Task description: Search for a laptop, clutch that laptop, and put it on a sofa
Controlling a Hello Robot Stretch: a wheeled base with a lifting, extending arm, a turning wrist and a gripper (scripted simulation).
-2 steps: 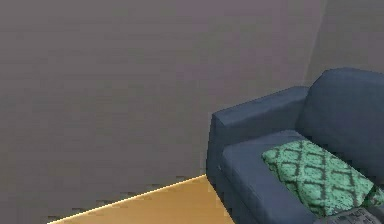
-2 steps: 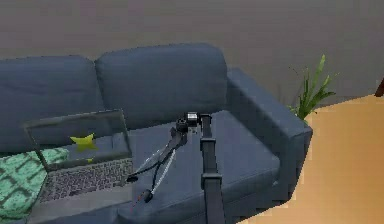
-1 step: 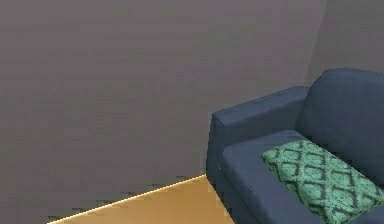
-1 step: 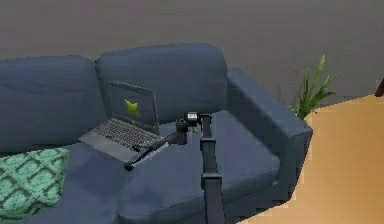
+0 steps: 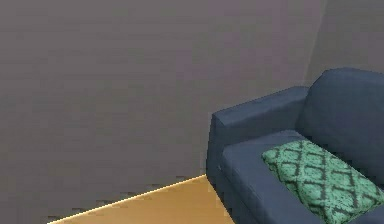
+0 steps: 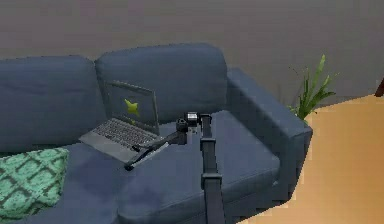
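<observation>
Laptop (image 6: 125, 120) lies with its lid up on the blue sofa (image 6: 255, 125) seat in the arm side view: grey keyboard flat, dark screen bearing a yellow-green mark. Thin fingers of the pincer (image 6: 135, 158) end by its near corner; contact is hard to make out, and I cannot tell whether the pincer holds anything. A green patterned cushion (image 6: 28, 180) is cut off at the lower left; a plant (image 6: 312, 92) stands past the armrest. The forward view has the sofa's end, cropped at the right, and a grey wall (image 5: 120, 90).
</observation>
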